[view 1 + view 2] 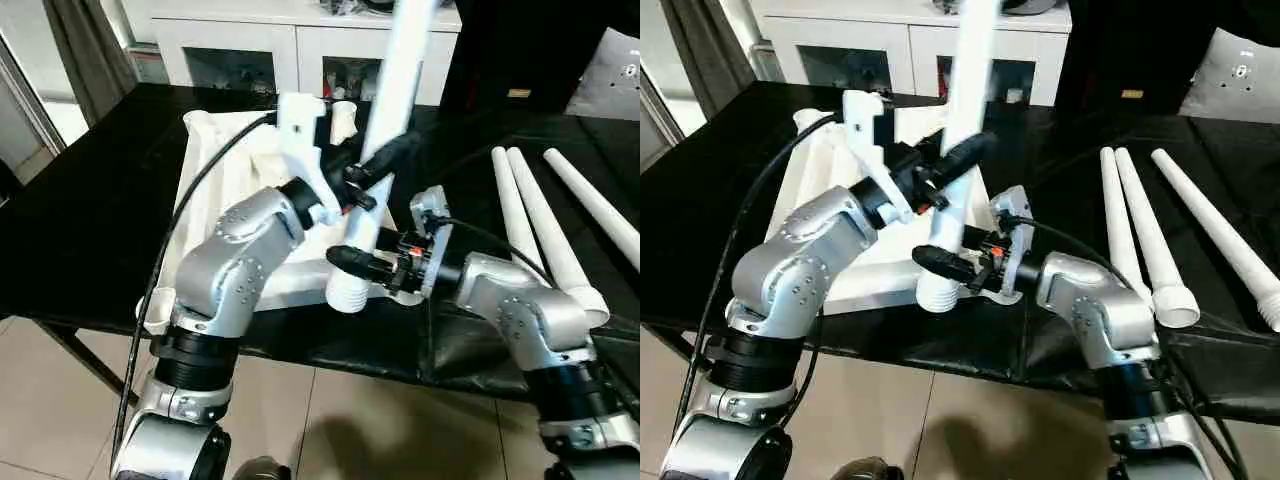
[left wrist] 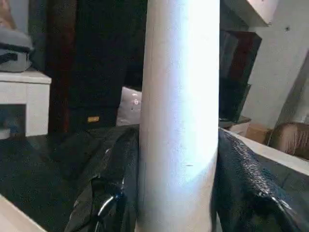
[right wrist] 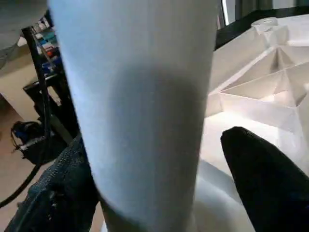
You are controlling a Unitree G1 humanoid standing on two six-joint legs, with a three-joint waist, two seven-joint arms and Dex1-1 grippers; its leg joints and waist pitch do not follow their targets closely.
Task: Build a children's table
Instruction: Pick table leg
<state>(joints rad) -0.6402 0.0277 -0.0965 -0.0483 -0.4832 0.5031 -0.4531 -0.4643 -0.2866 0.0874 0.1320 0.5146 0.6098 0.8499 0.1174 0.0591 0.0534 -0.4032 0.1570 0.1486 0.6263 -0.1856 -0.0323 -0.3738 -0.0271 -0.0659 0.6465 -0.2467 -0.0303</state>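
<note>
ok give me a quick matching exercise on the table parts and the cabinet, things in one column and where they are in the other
Things:
1. held leg
2. table top
3. three spare legs
4. white cabinet

Places:
A. lying side by side on the robot's right
B. behind the black table
C. upright between both sets of fingers
D. upside down, ribs showing

Pairs: 1-C, 2-D, 3-A, 4-B
</note>
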